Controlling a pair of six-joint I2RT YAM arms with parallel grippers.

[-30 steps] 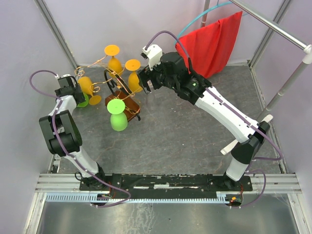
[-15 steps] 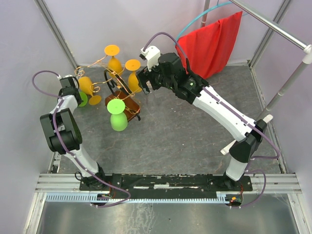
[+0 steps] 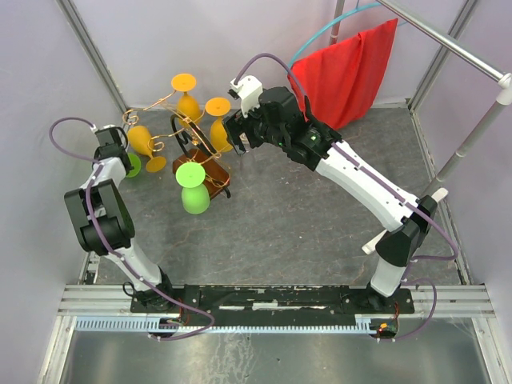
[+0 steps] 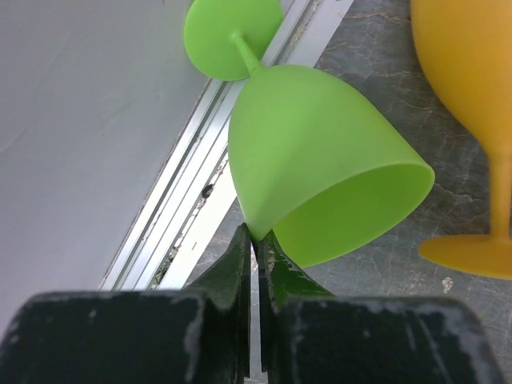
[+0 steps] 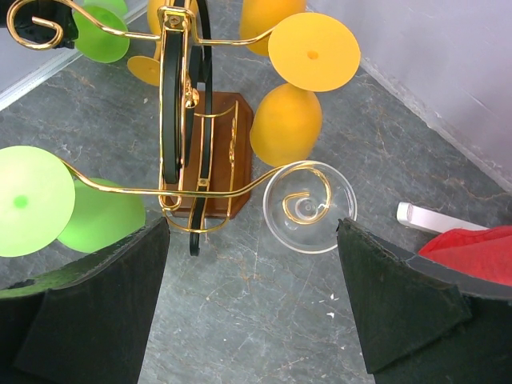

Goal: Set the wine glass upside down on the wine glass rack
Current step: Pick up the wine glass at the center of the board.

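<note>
Seen from above, a grey, marbled table fills the floor of a booth with smooth pale lilac walls and bare metal frame poles. At 1 o'clock from the table's centre, a matte red cloth hangs in soft folds.

At 10 o'clock stands the wine glass rack: thin, shiny copper-coloured wire arms with curled ends, on a dark brown wooden block with a black loop handle. 2 opaque orange glasses hang from it foot up, and a lime green hung glass hangs foot up at its 6 o'clock side. In the right wrist view, a clear glass sits at 1 curled wire end; how it rests there is unclear.

At 9 o'clock from the rack, close to the left wall, a green wine glass lies on its side on the table, apart from the rack, its foot pointing at the wall. The left gripper is clenched on the rim of its bowl.

The right gripper hovers above the rack's 3 o'clock side, jaws spread wide, holding nothing.
</note>
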